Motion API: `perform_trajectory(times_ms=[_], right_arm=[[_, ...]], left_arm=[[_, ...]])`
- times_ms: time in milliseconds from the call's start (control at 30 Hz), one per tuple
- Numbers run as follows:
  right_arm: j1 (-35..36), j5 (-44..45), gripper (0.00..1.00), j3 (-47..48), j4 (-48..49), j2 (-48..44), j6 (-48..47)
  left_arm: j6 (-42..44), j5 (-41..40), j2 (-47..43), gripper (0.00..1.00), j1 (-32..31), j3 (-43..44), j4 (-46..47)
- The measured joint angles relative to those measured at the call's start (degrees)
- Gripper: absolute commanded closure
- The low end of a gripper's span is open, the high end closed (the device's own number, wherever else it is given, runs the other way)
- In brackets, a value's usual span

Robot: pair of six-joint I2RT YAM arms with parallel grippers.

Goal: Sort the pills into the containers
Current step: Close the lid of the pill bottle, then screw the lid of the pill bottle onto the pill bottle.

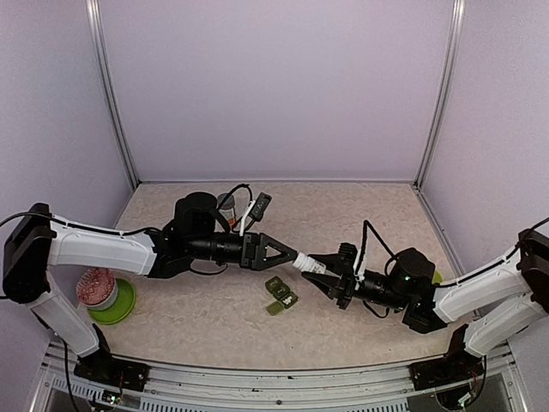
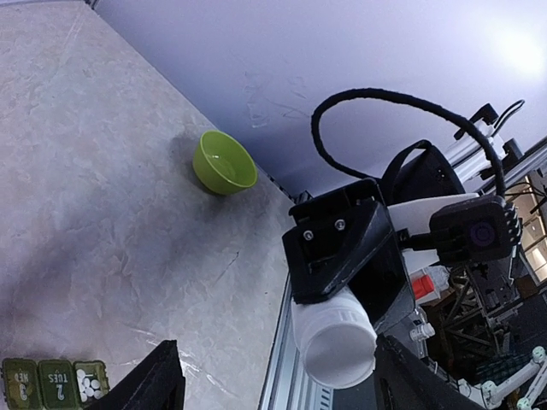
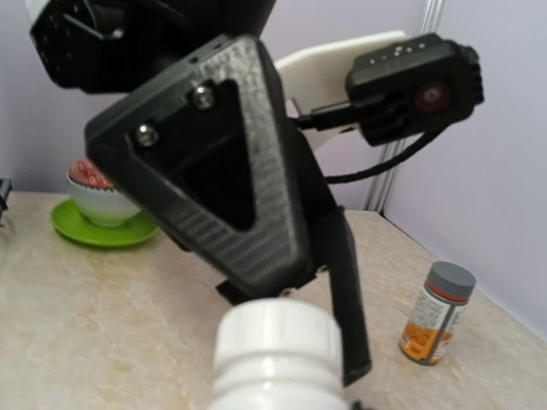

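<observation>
Item 1. Lime-green saucer (image 1: 127, 302), far left of the marbled table (image 1: 197, 322), beside my left arm. It carries a white bowl (image 3: 98, 205) with something reddish inside; I cannot tell what.

Item 2. Orange bottle (image 3: 434, 318) with a grey cap, upright, toward the back wall behind my left arm and well apart from everything else.

Item 3. My left claw (image 1: 294, 257), stretched out level over mid-table. The fingers (image 2: 158, 380) are spread wide. One stands just beside the white bottle and I cannot tell whether it touches. The other is well clear of it, so this claw holds nothing.

Item 4. Pill box (image 1: 280, 296), dark olive green, a short strip of joined square compartments. It lies flat on the table on the near side of the two claws, apart from both. My left wrist camera shows three compartments, one marked TUES, with white pills (image 2: 88, 384) in the end one. Whether the lids are up I cannot tell.

Item 5. White bottle (image 2: 335, 337), lying level above the table between the two claws, its white cap end toward my left claw.

Item 6. My right claw (image 1: 322, 270), pinched tight on the white bottle.

Item 7. Lime-green bowl (image 2: 214, 177), round, upright at the right side, largely hidden behind my right arm from above.
</observation>
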Motion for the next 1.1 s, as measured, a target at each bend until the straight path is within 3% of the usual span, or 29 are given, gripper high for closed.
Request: perform_trajectory(times_ms=[267,400,533,1100], right_arm=[[0.6,1.4,1.0,0.1,-3.1,-0.7,-2.6],[1.0,2.5,1.0,0.1,-2.9,-0.7,-2.6],[1.7,4.3,1.0,0.9,-2.5,0.2,-2.1],[2.6,8.9,1.0,1.7,-1.1,1.2,-1.9]], left_arm=[[-0.4,0.0,0.0,0.24,-0.6,0.1,-1.2],[-1.1,0.0,0.0,0.16,-1.5,0.1,0.7],[-2.3,-0.1,0.0,0.01,-2.4,0.1,3.7],[-3.0,-1.6,0.0,0.01,-3.7,0.1,6.8]])
